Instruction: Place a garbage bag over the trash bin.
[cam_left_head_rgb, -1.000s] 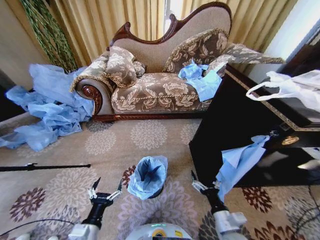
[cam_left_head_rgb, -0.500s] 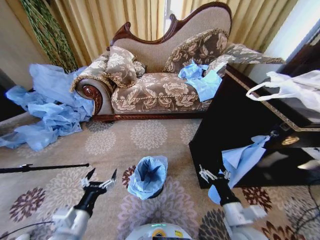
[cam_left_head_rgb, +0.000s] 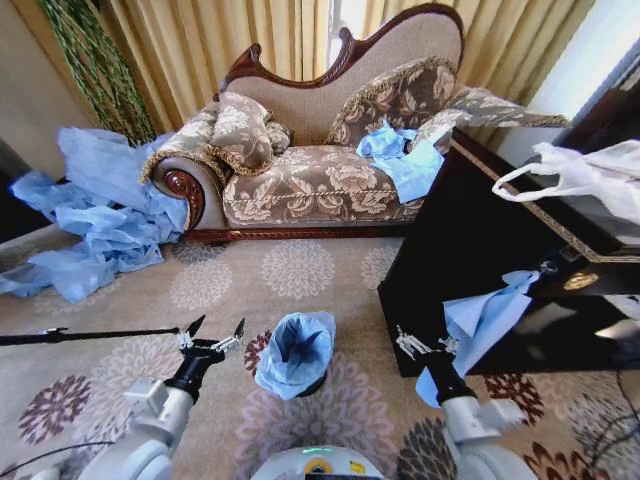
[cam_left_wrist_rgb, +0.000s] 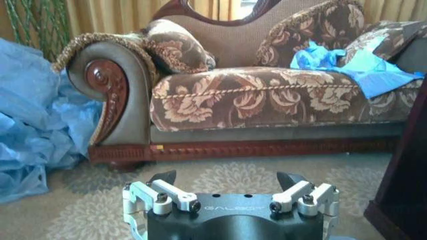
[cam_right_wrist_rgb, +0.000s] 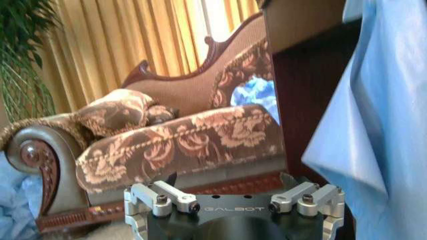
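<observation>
The light blue garbage bag (cam_left_head_rgb: 297, 350) sits in the trash bin (cam_left_head_rgb: 317, 384), its crinkled top spread over the rim, so only a sliver of black wall shows at the bin's near right. My left gripper (cam_left_head_rgb: 212, 335) (cam_left_wrist_rgb: 227, 177) hovers open above the carpet just left of the bin, apart from it. To the right of the bin my right gripper (cam_left_head_rgb: 425, 343) (cam_right_wrist_rgb: 230, 180) is open and empty, close to a blue plastic bag (cam_left_head_rgb: 485, 318) (cam_right_wrist_rgb: 380, 125) that hangs from the dark cabinet (cam_left_head_rgb: 470, 250).
A patterned sofa (cam_left_head_rgb: 320, 180) stands at the back with blue plastic (cam_left_head_rgb: 405, 160) on its seat. A heap of blue sheeting (cam_left_head_rgb: 100, 215) lies at the left. A white handled bag (cam_left_head_rgb: 585, 175) rests on the cabinet. A black rod (cam_left_head_rgb: 80, 335) lies on the carpet, left.
Both arms have risen. The left gripper now stands level with the bin's left side, and the right gripper has shifted forward and right toward the hanging blue bag. Bin and bag are unmoved.
</observation>
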